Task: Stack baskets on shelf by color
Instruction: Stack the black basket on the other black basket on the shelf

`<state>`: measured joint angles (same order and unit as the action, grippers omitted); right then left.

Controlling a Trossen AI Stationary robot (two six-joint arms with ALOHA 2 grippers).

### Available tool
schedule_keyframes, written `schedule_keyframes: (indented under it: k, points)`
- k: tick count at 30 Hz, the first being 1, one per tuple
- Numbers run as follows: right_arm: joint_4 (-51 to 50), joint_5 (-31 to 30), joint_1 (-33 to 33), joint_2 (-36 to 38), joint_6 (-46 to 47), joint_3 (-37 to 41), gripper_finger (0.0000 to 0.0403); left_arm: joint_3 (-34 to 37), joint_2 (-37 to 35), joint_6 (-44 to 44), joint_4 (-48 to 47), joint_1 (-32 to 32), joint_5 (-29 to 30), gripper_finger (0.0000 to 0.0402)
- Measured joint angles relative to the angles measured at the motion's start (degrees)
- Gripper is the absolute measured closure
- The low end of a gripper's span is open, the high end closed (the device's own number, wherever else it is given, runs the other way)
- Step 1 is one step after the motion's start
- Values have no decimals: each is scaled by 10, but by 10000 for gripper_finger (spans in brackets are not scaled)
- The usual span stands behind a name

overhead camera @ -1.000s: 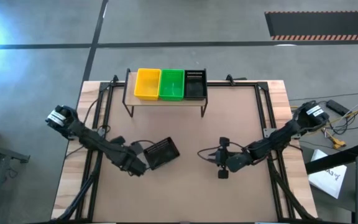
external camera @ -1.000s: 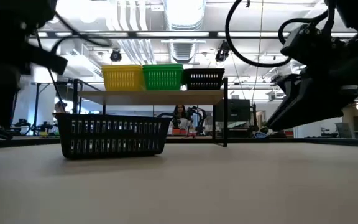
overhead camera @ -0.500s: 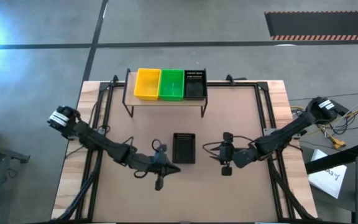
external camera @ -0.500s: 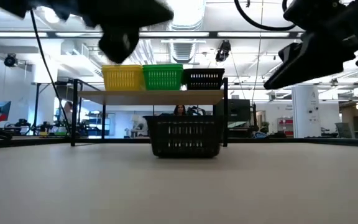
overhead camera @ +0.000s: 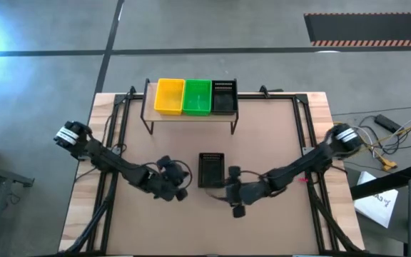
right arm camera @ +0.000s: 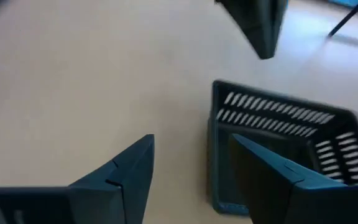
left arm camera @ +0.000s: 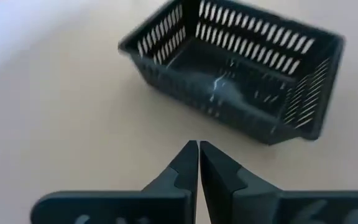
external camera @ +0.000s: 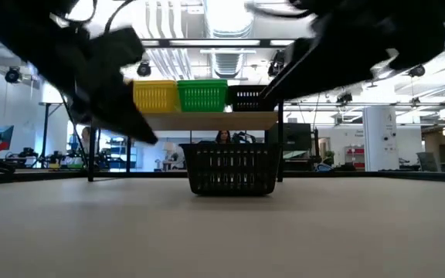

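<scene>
A black basket [overhead camera: 211, 170] rests on its base in the middle of the table, its open top up. On the shelf [overhead camera: 191, 118] at the far side a yellow basket [overhead camera: 170, 96], a green basket [overhead camera: 197, 97] and another black basket [overhead camera: 223, 96] stand in a row. My left gripper [left arm camera: 198, 148] is shut, a short way left of the loose basket [left arm camera: 241, 81] and clear of it. My right gripper [right arm camera: 191, 142] is open over that basket's near right corner [right arm camera: 215, 124], one finger to each side of the wall, held above it.
The brown tabletop [overhead camera: 277, 135] has bare room right of the basket and between the basket and the shelf. Black frame rails [overhead camera: 307, 135] run along both table sides. In the low view the shelf's legs [external camera: 91, 147] stand behind the basket [external camera: 230, 170].
The loose black basket has slid toward the table's right and turned until its long sides run near to far. My left gripper went right along with it, then drew back to the left, clear of it. My right gripper has moved left to the basket's near right corner.
</scene>
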<state>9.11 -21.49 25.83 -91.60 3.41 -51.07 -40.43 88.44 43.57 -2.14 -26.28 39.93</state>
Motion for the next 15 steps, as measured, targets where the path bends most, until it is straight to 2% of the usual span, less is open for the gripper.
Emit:
schedule_keyframes:
  k: [3,6,9,12,15]
  points:
    - [-84,5,-14,-55,18,-77,200,29,21,24,53,0,16,401]
    - [-156,5,-30,-105,32,-142,200,54,50,24,149,0,52,401]
    - [-226,5,-45,-142,37,-190,205,61,85,1,230,1,61,401]
    - [-257,6,-57,-159,39,-211,235,58,119,-29,298,0,61,401]
    - [-253,6,-62,-157,33,-208,291,58,149,-53,364,0,61,401]
